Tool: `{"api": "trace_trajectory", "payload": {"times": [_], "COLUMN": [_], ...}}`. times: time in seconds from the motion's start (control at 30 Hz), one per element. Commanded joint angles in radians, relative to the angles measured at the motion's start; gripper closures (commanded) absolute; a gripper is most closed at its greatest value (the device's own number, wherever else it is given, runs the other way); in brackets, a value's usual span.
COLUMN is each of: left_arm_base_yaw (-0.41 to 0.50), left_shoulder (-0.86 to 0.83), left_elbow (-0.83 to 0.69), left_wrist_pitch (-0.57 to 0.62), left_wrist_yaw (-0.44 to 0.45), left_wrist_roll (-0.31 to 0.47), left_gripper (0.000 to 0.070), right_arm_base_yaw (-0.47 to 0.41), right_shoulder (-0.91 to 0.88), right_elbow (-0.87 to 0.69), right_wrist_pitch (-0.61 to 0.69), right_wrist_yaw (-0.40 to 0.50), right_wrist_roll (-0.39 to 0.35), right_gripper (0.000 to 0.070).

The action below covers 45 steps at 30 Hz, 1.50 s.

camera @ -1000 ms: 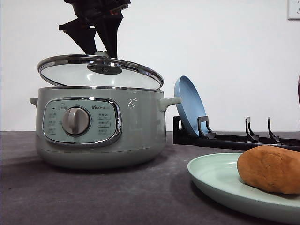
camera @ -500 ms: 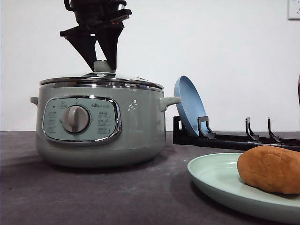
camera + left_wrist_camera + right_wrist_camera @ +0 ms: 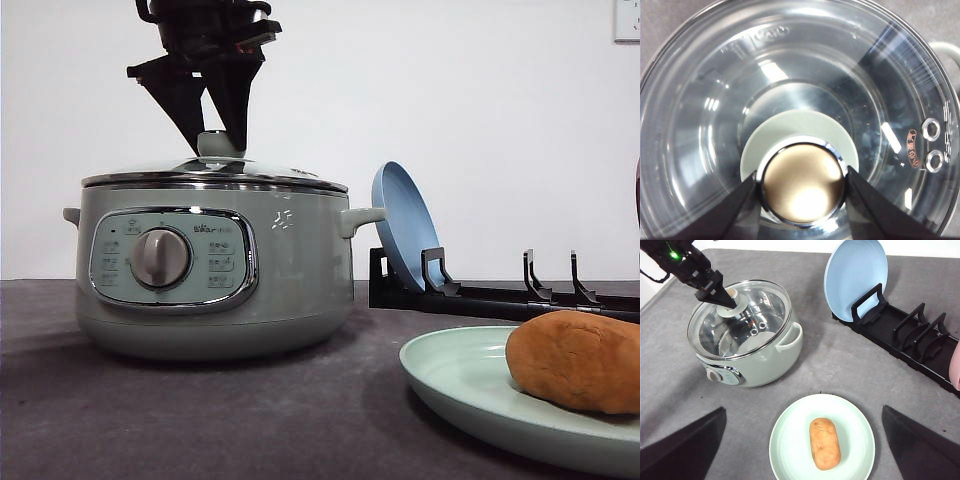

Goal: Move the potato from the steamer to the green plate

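One potato (image 3: 825,443) lies on the green plate (image 3: 790,450) (transfer looks done). My left gripper (image 3: 802,182) clamps the lid knob (image 3: 802,184), lid seated on steamer (image 3: 215,270); next I'd let go, lift clear. Right gripper (image 3: 802,475) hangs wide, empty.

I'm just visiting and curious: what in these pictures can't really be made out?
- Front view: the potato and green plate are cut off by the right edge.
- Front view: the steamer panel's small labels are too small to read.
- Left wrist view: the left end effector fingertips flank the lid knob; contact cannot be told.
- Right wrist view: a pink object is cut off by the right edge.
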Motion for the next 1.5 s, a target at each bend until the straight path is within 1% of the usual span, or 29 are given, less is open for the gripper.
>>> {"api": "trace_trajectory", "payload": {"times": [0.0, 0.53, 0.57, 0.6, 0.7, 0.87, 0.97, 1.03, 1.27, 1.33, 1.47], "left_arm_base_yaw": [-0.01, -0.015, -0.015, -0.015, -0.015, -0.015, -0.015, -0.015, -0.015, -0.014, -0.015], "left_shoulder": [0.022, 0.022, 0.022, 0.022, 0.022, 0.022, 0.022, 0.021, -0.025, -0.05, -0.124], "left_elbow": [0.03, 0.03, 0.03, 0.03, 0.03, 0.03, 0.03, 0.031, 0.031, 0.031, 0.031], "left_wrist_pitch": [-0.005, -0.033, -0.034, -0.036, -0.037, -0.036, -0.036, -0.036, -0.028, -0.028, -0.03], "left_wrist_yaw": [0.01, 0.01, 0.01, 0.01, 0.01, 0.01, 0.01, 0.01, 0.01, 0.01, 0.01], "left_wrist_roll": [-0.003, 0.002, 0.002, 0.002, 0.0, -0.008, -0.029, -0.03, -0.041, -0.045, -0.055], "left_gripper": [0.07, 0.0694, 0.0673, 0.0635, 0.0489, 0.0289, 0.0154, 0.0093, 0.0074, 0.0053, 0.0053], "right_arm_base_yaw": [0.005, 0.005, 0.005, 0.005, 0.005, 0.005, 0.005, 0.005, 0.005, 0.005, 0.005], "right_shoulder": [0.007, 0.007, 0.007, 0.007, 0.007, 0.007, 0.007, 0.007, 0.007, 0.007, 0.007], "right_elbow": [0.016, 0.016, 0.016, 0.016, 0.016, 0.016, 0.016, 0.016, 0.016, 0.016, 0.016], "right_wrist_pitch": [0.013, 0.014, 0.014, 0.014, 0.014, 0.014, 0.014, 0.014, 0.014, 0.013, 0.013], "right_wrist_yaw": [0.003, 0.003, 0.003, 0.003, 0.002, 0.002, 0.002, 0.002, 0.002, 0.002, 0.002], "right_wrist_roll": [0.01, 0.011, 0.011, 0.011, 0.011, 0.011, 0.011, 0.011, 0.01, 0.01, 0.01], "right_gripper": [0.007, 0.007, 0.007, 0.007, 0.007, 0.007, 0.007, 0.007, 0.007, 0.007, 0.007]}}
